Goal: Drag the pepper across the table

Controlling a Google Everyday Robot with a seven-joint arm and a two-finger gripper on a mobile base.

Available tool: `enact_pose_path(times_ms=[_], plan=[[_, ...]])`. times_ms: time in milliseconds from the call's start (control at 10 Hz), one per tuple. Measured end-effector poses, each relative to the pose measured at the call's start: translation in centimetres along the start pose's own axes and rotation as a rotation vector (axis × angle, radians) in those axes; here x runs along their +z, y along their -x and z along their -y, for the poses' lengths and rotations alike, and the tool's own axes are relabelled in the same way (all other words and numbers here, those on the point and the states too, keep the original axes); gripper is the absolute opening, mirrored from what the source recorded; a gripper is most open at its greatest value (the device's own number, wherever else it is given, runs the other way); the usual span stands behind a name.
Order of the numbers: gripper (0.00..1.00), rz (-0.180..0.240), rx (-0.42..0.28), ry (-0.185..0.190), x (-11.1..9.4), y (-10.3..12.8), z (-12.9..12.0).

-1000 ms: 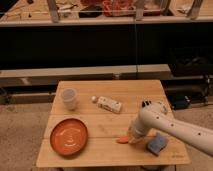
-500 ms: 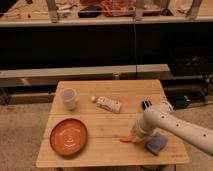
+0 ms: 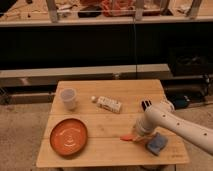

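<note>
Light: we see warm, dim indoor light from above, brightest on the table (image 3: 100, 150).
Shadows: soft; the shelf behind is nearly black.
Sharpness: soft blur everywhere.
Gripper (image 3: 136, 136): down at the table's right front, edges indistinct.

A long pale shelf (image 3: 30, 22) runs across the top of the frame, carried on metal uprights (image 3: 53, 11) and strewn with clutter (a reddish heap sits near the top centre). Below it lies a broad dark recess (image 3: 75, 47), crossed by one thin hanging cable (image 3: 136, 45). A dark box (image 3: 191, 65) sits at the right. A lower grey ledge (image 3: 45, 75) spans the middle. The floor (image 3: 20, 140) is speckled beige. The light is warm and dim. The gripper (image 3: 136, 134) is at lower right, low over the table (image 3: 100, 152).
</note>
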Motion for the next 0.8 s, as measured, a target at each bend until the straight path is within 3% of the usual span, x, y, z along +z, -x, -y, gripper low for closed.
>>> enact_pose_path(times_ms=[800], plan=[[0.0, 0.0, 0.003, -0.004, 0.3, 0.36, 0.9]])
